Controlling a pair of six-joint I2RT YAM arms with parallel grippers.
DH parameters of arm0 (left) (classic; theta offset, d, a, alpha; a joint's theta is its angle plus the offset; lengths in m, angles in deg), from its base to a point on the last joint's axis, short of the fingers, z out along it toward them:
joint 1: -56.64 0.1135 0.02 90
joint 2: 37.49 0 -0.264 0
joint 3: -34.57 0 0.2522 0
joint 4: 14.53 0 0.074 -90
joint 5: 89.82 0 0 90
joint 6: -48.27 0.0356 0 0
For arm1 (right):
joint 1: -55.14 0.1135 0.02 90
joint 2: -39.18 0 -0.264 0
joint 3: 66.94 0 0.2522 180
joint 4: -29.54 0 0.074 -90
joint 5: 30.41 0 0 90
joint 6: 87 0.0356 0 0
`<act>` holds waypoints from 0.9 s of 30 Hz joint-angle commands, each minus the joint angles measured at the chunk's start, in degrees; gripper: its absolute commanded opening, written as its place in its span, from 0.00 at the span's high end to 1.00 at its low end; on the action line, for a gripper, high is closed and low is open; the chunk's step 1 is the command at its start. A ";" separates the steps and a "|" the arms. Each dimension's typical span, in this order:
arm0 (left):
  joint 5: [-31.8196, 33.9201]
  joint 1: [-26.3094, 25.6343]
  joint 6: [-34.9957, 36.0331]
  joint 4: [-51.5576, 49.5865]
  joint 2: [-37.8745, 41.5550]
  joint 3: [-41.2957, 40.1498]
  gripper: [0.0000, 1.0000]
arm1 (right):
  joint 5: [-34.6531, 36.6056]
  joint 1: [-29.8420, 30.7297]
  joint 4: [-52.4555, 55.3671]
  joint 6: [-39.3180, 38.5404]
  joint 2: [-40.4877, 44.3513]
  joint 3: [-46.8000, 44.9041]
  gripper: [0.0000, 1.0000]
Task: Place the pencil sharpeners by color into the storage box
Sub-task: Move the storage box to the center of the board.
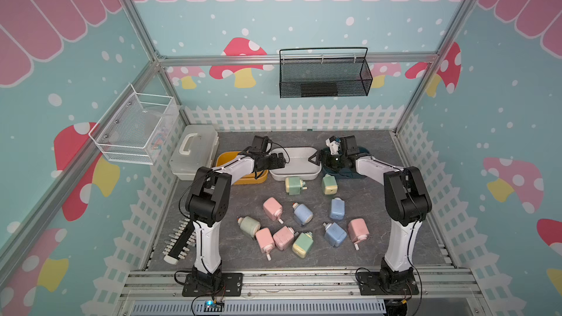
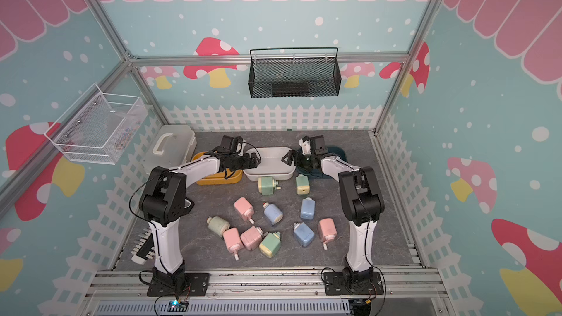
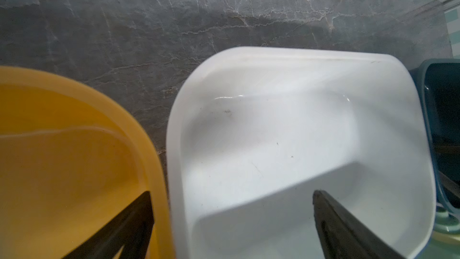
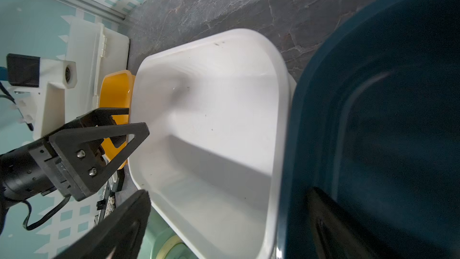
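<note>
The left gripper [image 1: 282, 159] and right gripper [image 1: 315, 158] hang spread and empty at opposite ends of the white plastic tray [image 1: 299, 159], while eleven small pastel plastic pencil sharpeners [image 1: 337, 209] lie on the grey tabletop [image 1: 249, 193].

blue bin [image 2: 338, 151] mostly hidden, yellow bin [image 1: 224, 159] partly

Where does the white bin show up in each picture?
In a top view: white bin, near the centre.
In a top view: near the centre too.
Left wrist: fills much of the picture.
Right wrist: across the middle.
Shared landmark: yellow bin beside it in every view.
</note>
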 commanded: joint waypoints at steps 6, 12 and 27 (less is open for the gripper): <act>-0.36 -0.94 2.19 -2.17 -0.27 3.09 0.01 | 0.97 0.35 1.22 -1.38 3.94 -1.74 0.01; 3.29 -0.90 2.79 -2.64 1.73 2.92 0.01 | 2.80 0.39 2.27 -2.30 6.74 -1.68 0.01; 10.27 -1.85 1.00 3.12 15.72 -9.05 0.01 | 18.54 0.40 1.05 -6.52 22.35 -13.50 0.01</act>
